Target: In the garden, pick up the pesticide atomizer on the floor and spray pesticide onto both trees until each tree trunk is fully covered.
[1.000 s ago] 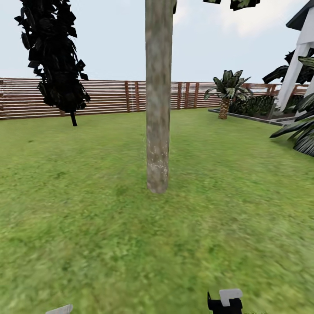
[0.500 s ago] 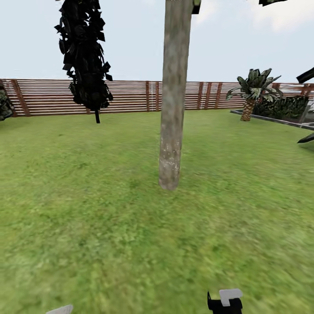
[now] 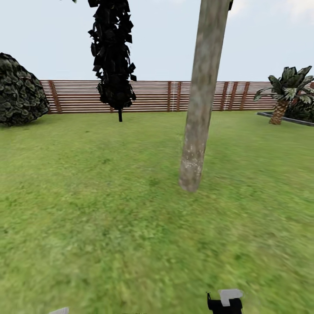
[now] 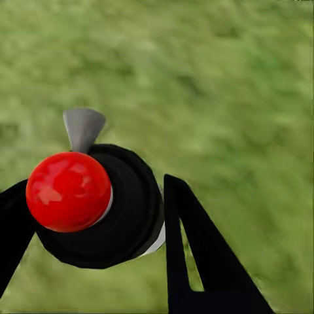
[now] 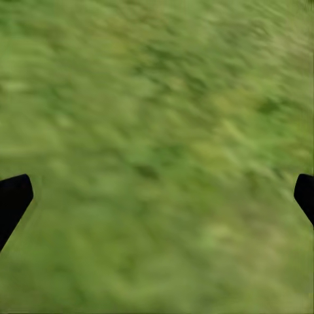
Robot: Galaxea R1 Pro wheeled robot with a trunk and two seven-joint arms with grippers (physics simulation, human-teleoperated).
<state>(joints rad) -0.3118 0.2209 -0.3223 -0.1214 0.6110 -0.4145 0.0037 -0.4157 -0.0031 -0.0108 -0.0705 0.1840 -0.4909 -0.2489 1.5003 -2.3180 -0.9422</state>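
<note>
Left wrist view has the left gripper's black fingers clamped on the black, red-capped pesticide atomizer, right gripper spread empty; spraying risks missing the mottled grey-tan tree trunk, well ahead.

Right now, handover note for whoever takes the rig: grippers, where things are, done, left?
Left gripper: shut on the pesticide atomizer, red cap toward the wrist camera, grey nozzle beyond it, held over the grass.
Right gripper: open and empty, fingers wide apart above the lawn.
Tree trunk: ahead and slightly right in the head view, apart from both arms. Black cone tree and fence behind it.
Done: atomizer picked up.
Left: spray the second tree. White spray specks show on this trunk.
</note>
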